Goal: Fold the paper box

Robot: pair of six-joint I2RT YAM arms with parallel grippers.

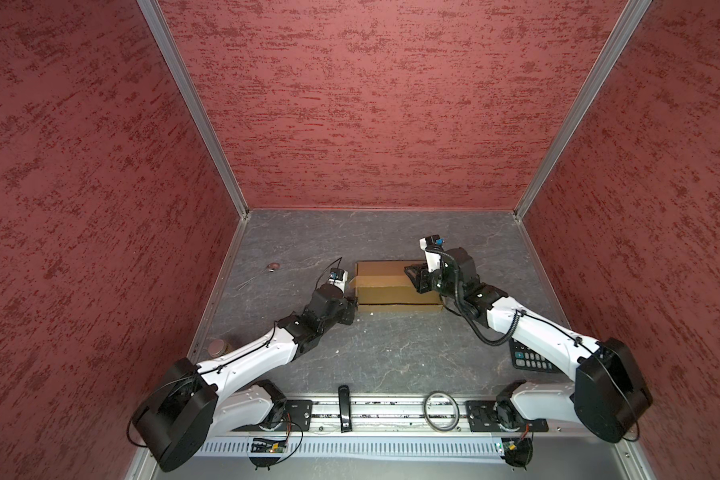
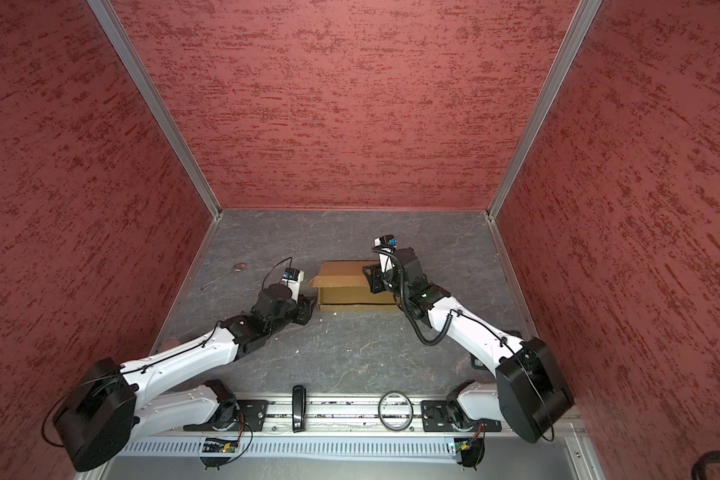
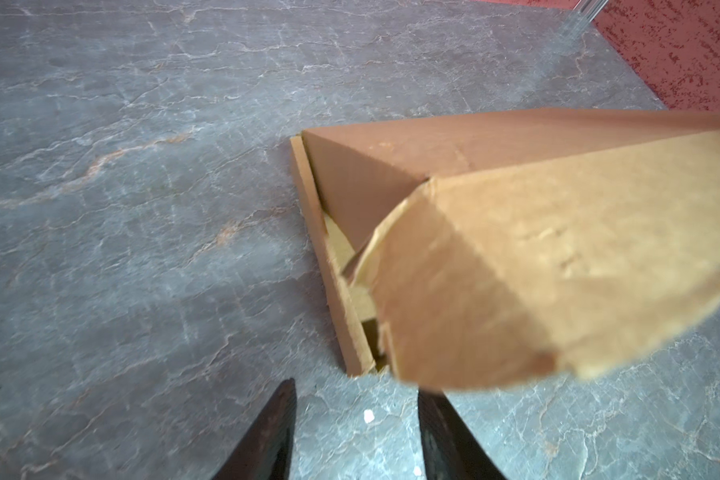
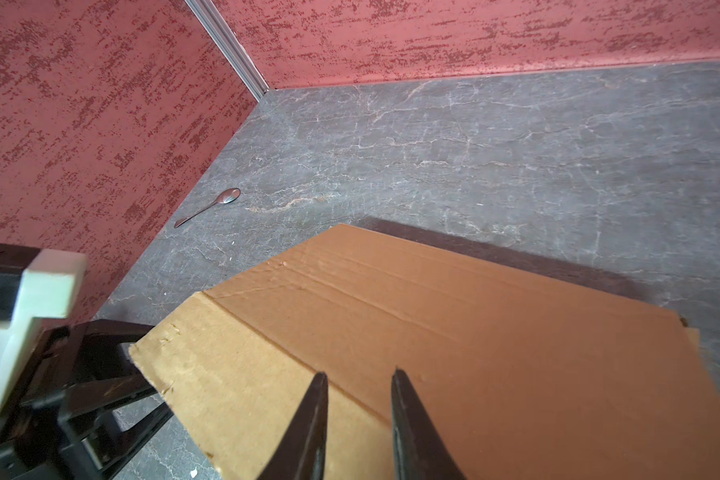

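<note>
In both top views the paper box (image 1: 391, 293) (image 2: 350, 291) sits about mid-worktop (image 1: 391, 353), somewhat nearer the far edge. Its lid panel slopes above a shallow base. The left gripper (image 1: 353, 309) is just beside the box's left end. The right gripper (image 1: 410, 272) reaches over the lid near its right end. A spoon (image 1: 272, 267) lies near the left edge. A calculator (image 1: 531, 357) lies near the right edge, partly under the right arm.

In the left wrist view the jaws stand moderately wide, holding nothing, with only bare worktop between them. The lid's side flap (image 3: 537, 282) sticks out unfolded just above one finger. Under it the base's low end wall (image 3: 329, 257) shows, with a gap between it and the lid.

In the right wrist view the jaws are narrow, their tips down on the lid's brown surface beside a crease. Cardboard shows in the gap and nothing is pinched. The left gripper's black body shows past the flap's edge, and the spoon lies by the red wall (image 4: 80, 124).
</note>
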